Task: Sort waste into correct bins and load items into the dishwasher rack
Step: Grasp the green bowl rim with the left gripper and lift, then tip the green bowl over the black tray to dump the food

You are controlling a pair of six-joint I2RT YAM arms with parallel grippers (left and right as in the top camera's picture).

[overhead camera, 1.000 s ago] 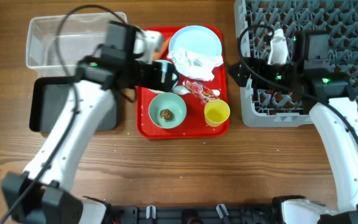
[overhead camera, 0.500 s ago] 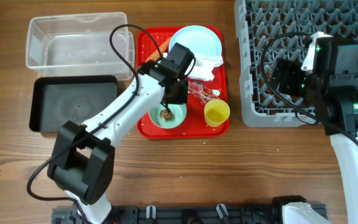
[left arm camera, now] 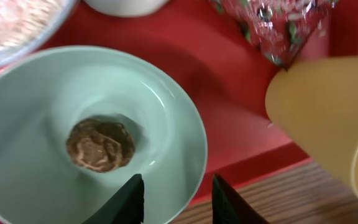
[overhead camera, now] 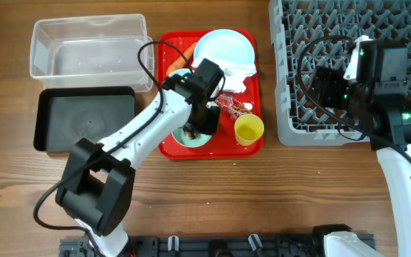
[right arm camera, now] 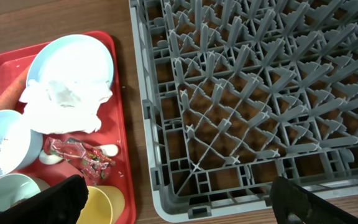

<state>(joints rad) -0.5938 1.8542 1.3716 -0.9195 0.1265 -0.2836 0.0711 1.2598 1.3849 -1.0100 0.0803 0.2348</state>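
Wooden tabletop [overhead camera: 262, 200]: nothing sorted. Clear plastic tub [overhead camera: 84, 57] and grey pegged crate [overhead camera: 295, 125] flanking the loaded flat red tray [overhead camera: 166, 146] sit empty. Left gripper [left arm camera: 178, 200], part open, over small brown lump [left arm camera: 99, 144]; right gripper [right arm camera: 176, 205] spread.

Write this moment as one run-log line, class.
left gripper: part open, over bowl, lump inside, not gripped | right gripper: open, empty, over rack | stage: bowl rim grasp pending

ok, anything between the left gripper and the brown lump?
Nothing in the way. In the left wrist view, only bare inner surface of the mint-green bowl separates the part-open left gripper from the brown lump.
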